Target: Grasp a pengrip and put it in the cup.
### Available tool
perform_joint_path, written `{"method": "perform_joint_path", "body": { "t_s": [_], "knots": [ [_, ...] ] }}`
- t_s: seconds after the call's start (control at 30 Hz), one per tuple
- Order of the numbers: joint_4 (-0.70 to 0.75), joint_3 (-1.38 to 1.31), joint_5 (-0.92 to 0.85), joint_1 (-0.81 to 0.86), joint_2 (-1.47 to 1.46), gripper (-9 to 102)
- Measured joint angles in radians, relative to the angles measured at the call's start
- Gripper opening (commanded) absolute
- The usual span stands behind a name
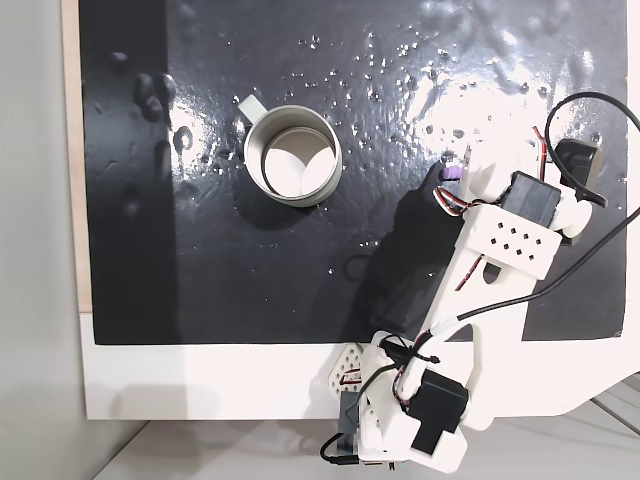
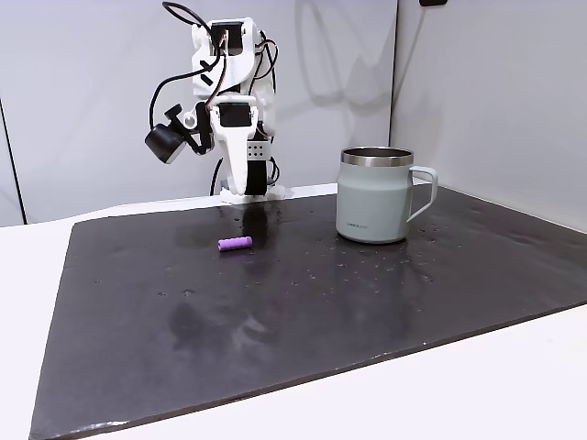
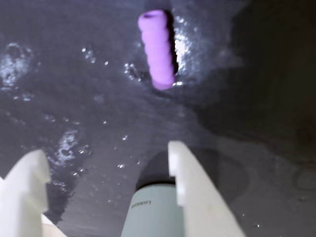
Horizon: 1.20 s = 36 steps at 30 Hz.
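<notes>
Claw (image 3: 106,158) part open, holding nothing, above pengrip (image 3: 157,48) lying on mat (image 3: 74,89)

Pengrip (image 2: 235,244) lies on mat (image 2: 275,312), well left of upright cup (image 2: 374,197).

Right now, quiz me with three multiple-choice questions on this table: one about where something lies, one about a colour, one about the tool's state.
1. Where is the pengrip?
A. inside the cup
B. flat on the dark mat
C. between the fingers

2. What colour is it?
A. purple
B. green
C. orange

3. The tool is:
A. shut on the cup
B. shut on the pengrip
C. open, holding nothing

Answers: B, it lies on the mat, apart from the cup; A, clearly purple in the wrist view; C, bare mat shows between its spread fingers.
</notes>
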Motion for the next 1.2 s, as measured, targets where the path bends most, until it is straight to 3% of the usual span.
{"method": "perform_joint_path", "body": {
  "t_s": [0.73,1.03,1.2],
  "knots": [
    [-0.196,0.169,-0.135,0.060,-0.170,22],
    [-0.232,0.170,-0.146,0.078,-0.219,1],
    [-0.232,0.170,-0.146,0.078,-0.222,0]
  ]
}}
